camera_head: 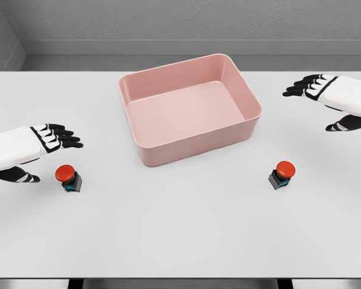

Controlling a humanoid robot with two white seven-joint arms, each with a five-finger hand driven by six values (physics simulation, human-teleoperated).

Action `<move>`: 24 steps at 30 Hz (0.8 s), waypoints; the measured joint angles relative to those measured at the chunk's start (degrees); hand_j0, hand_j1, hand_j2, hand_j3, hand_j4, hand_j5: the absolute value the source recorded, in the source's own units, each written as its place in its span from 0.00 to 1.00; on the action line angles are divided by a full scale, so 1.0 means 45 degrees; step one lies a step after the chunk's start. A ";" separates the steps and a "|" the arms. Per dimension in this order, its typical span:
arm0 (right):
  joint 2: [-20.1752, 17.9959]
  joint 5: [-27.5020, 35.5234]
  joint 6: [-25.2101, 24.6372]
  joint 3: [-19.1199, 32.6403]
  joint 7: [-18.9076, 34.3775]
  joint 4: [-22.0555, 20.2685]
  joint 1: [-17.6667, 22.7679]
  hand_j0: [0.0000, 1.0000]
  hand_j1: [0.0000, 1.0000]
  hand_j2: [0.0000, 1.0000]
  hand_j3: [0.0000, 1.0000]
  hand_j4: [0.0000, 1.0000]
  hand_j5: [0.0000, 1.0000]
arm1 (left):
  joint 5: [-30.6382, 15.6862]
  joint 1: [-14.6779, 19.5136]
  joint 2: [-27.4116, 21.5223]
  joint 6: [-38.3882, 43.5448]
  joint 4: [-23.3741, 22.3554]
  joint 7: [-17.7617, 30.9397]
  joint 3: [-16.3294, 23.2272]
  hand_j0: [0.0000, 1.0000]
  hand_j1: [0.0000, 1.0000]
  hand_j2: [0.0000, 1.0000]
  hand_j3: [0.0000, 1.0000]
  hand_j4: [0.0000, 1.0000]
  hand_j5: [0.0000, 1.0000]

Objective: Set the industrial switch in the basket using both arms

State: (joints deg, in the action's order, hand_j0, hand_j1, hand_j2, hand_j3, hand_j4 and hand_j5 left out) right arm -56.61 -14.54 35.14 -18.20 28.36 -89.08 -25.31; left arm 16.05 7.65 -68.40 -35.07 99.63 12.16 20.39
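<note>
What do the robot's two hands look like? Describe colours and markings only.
Both the left hand and the right hand have smooth white shells over the back, black fingers with white segments, and black thumbs. No cables show.

Matt pink plastic basket (145, 111); smooth white table (180, 235).

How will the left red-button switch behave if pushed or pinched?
The left switch looks rigid and small, probably light. Its wide red cap over a narrower dark base suggests it may tip if pushed high. The rounded cap may slip from fingers; the boxy base looks safer.
</note>
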 measured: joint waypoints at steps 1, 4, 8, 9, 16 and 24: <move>0.0022 -0.0003 0.0000 0.0005 0.0025 -0.0013 0.0039 1.00 1.00 1.00 1.00 1.00 1.00 | 0.0038 -0.0019 0.0013 0.0000 0.0002 -0.0006 -0.0005 1.00 1.00 1.00 1.00 1.00 1.00; 0.0293 -0.0015 0.0003 0.0040 0.0100 -0.0034 0.0312 1.00 1.00 1.00 1.00 1.00 1.00 | 0.0587 -0.0388 0.0222 -0.0003 0.0024 -0.0006 -0.0334 1.00 1.00 1.00 1.00 1.00 1.00; 0.0524 -0.0016 0.0007 0.0006 0.0057 -0.0044 0.1348 1.00 1.00 1.00 1.00 1.00 1.00 | 0.1900 -0.1289 0.0639 -0.0001 0.0093 -0.0001 -0.1812 1.00 1.00 1.00 1.00 1.00 1.00; 0.0520 -0.0010 0.0005 -0.0007 0.0040 -0.0045 0.1348 1.00 1.00 1.00 1.00 1.00 1.00 | 0.2201 -0.1289 0.0735 0.0000 0.0101 -0.0002 -0.2049 1.00 1.00 1.00 1.00 1.00 1.00; 0.0394 -0.0018 0.0000 -0.0640 -0.0477 -0.0045 0.1523 1.00 1.00 1.00 1.00 1.00 1.00 | 0.2898 -0.2031 0.1016 -0.0001 0.0198 -0.0220 -0.2566 1.00 1.00 1.00 1.00 1.00 1.00; 0.0070 -0.0048 -0.0002 -0.1124 -0.0498 -0.0045 0.1680 1.00 1.00 1.00 1.00 1.00 1.00 | 0.2979 -0.2461 0.1185 0.0006 0.0267 -0.0965 -0.2575 1.00 1.00 1.00 1.00 1.00 1.00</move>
State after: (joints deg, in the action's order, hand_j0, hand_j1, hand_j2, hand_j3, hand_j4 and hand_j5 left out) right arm -56.30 -14.76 35.13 -23.26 26.12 -89.28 -17.75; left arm 29.45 -3.43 -63.06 -35.04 100.83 7.82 8.81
